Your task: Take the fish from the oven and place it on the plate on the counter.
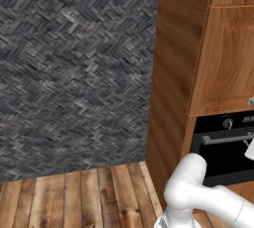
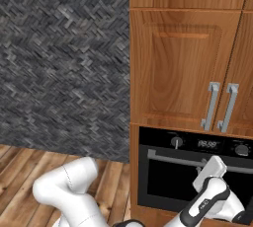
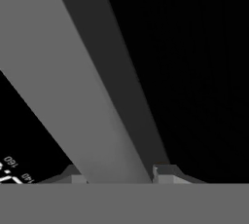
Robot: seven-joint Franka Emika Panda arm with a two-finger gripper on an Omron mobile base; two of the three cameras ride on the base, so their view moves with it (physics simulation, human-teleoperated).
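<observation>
Right up close in the hand view, the oven's grey door handle [image 3: 97, 96] runs diagonally between the two grey fingertips [image 3: 165, 172], one on each side and hugging the bar, so the gripper [image 3: 119, 177] looks clamped around it. Tiny white dial numbers sit at the lower left; I make out "160" and maybe "140". From the right base view, the oven [image 2: 192, 171] sits shut under wooden cabinet doors [image 2: 180, 68], its little display [image 2: 207, 144] too blurry to read. The white hand is at the handle.
</observation>
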